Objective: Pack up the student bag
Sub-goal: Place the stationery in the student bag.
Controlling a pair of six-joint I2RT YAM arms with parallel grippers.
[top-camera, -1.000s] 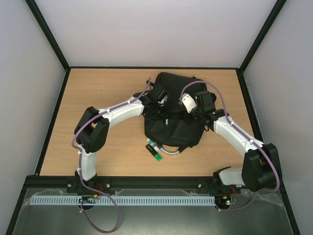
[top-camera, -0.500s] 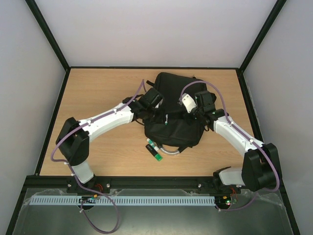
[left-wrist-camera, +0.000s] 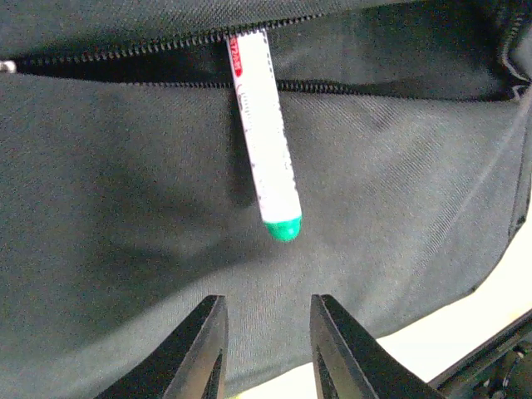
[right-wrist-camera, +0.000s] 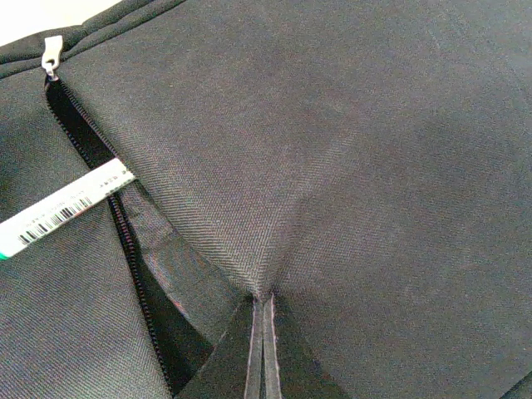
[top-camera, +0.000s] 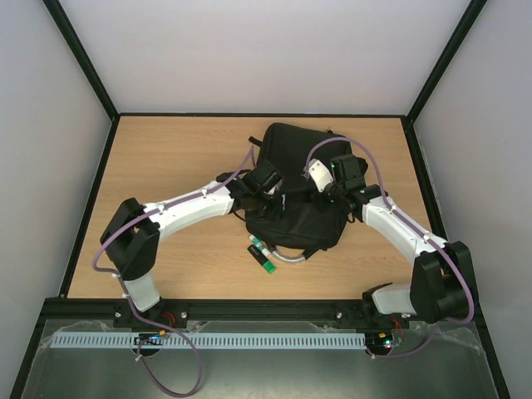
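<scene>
Across the wooden table (top-camera: 183, 158), seen from overhead, the student bag (top-camera: 293, 145) lies flat, just toward 2 o'clock of the table's centre. It is black, soft and the largest object present. The left arm reaches to it from 8 o'clock and the right arm from 4 o'clock.

The right gripper (right-wrist-camera: 263, 309) sits on the bag's 3 o'clock side. Its fingers are fully closed on a fold of bag fabric, which rises to a peak at the tips. This appears to hold the zip opening (left-wrist-camera: 125, 66) apart.

The left gripper (left-wrist-camera: 268, 309) hovers over the bag's 9 o'clock side. Its fingers stand partly apart with nothing between them.

A white stick with a green cap (left-wrist-camera: 266, 141) is lodged in the zip opening. Its far end is inside the bag, and most of its length lies outside on the fabric. In the left wrist view the cap points to 6 o'clock, toward the left gripper but apart from it.

At the bag's 7 o'clock edge, loose writing items (top-camera: 263, 254), one green-ended, lie on the table beside the grey loop handle (top-camera: 291, 258). The zip pull (right-wrist-camera: 51, 51) rests at one end of the opening.

Step in hand, as judged: inserting the stick, which is only partly in. The next move calls for pushing it in along its own axis, or regripping near the cap, while the right gripper holds the mouth open. The loose items would then follow.
</scene>
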